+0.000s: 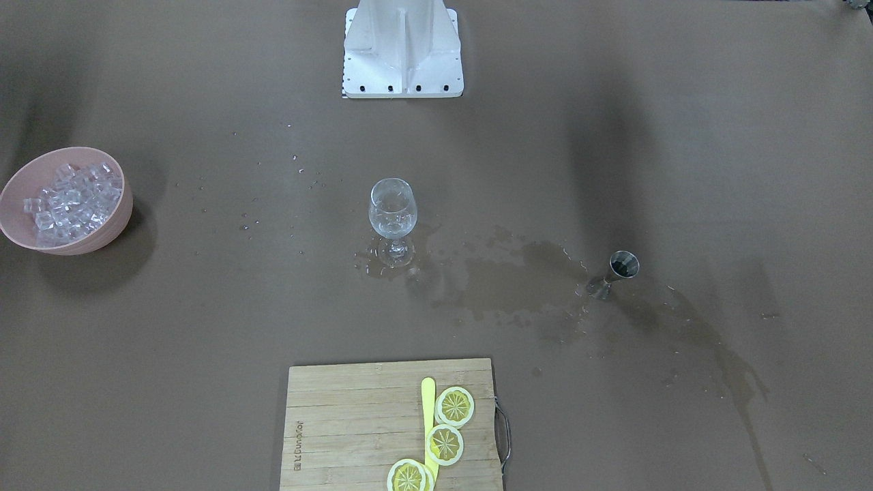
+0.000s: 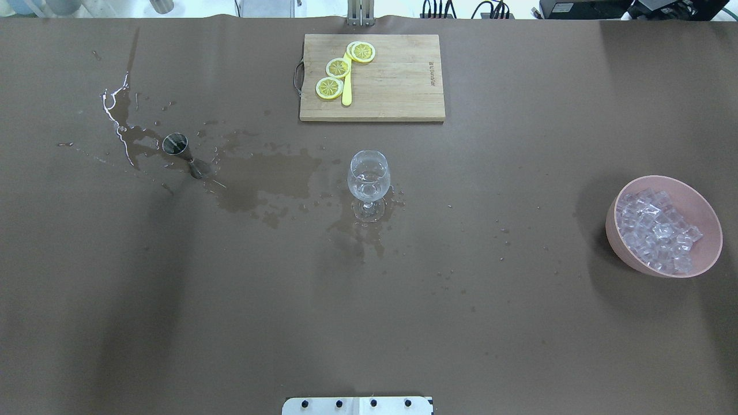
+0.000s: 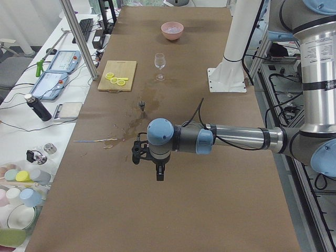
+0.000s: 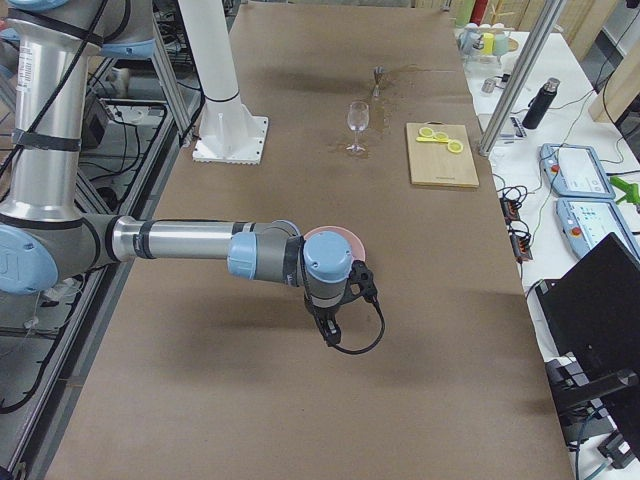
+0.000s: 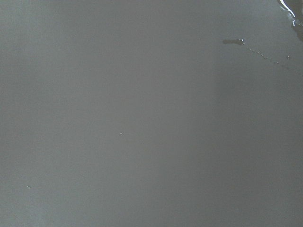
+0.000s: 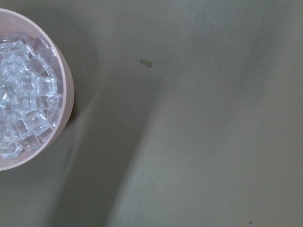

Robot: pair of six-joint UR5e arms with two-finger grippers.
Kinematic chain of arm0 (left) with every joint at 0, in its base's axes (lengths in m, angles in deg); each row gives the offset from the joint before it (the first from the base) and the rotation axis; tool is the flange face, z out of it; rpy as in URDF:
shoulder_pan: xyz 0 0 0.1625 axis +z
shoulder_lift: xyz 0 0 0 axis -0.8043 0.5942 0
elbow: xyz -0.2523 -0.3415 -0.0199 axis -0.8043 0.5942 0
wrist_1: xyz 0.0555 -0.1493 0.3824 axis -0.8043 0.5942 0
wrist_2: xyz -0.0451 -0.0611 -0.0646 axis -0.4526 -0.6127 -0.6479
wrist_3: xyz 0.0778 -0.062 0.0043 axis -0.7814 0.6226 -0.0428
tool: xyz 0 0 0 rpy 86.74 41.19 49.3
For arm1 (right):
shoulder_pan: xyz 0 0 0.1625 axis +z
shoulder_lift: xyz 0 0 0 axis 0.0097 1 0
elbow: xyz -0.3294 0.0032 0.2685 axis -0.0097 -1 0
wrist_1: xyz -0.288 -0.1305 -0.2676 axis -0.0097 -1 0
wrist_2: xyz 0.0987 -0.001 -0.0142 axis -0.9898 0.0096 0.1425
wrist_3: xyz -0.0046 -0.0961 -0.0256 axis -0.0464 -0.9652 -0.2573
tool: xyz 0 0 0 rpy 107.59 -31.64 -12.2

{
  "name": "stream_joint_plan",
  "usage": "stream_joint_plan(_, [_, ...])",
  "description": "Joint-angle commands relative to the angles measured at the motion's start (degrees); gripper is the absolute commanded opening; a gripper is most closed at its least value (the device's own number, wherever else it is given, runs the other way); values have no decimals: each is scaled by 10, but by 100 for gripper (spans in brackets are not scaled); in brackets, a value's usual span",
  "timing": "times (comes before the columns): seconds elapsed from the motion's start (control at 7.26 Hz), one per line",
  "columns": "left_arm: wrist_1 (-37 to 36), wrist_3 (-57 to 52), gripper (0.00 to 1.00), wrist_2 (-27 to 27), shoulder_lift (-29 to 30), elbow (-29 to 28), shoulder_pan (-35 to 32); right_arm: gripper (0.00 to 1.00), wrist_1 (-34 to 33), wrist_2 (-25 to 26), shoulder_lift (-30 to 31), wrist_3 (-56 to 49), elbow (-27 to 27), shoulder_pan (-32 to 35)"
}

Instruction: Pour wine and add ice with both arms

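The ice [image 2: 657, 230] fills a pink bowl [image 2: 620, 248] on the robot's right; it also shows in the right wrist view [image 6: 23, 109]. A clear stemmed glass [image 2: 368, 176] stands upright at the table's middle in a wet patch. A small metal jigger [image 2: 181, 151] stands on the robot's left. Both grippers show only in the side views. My left gripper [image 3: 159, 172] points down over bare table, nearer the camera than the jigger [image 3: 142, 105]. My right gripper [image 4: 330, 335] points down just beside the bowl [image 4: 345, 238]. I cannot tell whether either is open or shut.
A wooden cutting board [image 2: 398, 92] with lemon slices [image 2: 338, 68] and a yellow knife [image 2: 346, 86] lies at the far edge. A dark spill [image 2: 259, 173] spreads between jigger and glass. The white base [image 1: 402, 54] stands at the robot's side.
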Motion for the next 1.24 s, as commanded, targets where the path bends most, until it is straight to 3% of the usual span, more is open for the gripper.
stream_joint_plan(0.0, [11,16,98,-25,7,3,1,100,1,-6,-1,2,4,0])
stream_joint_plan(0.41, [159,139,98,-30,18,-3,20,100,1,-34,-2,3,9,0])
stream_joint_plan(0.96, [394,219,98,-17,62,-22,141,100,8,-64,-2,47,10,0])
stream_joint_plan(1.1, [454,238,98,13,100,-42,190,100,9,-73,-4,51,9,-1])
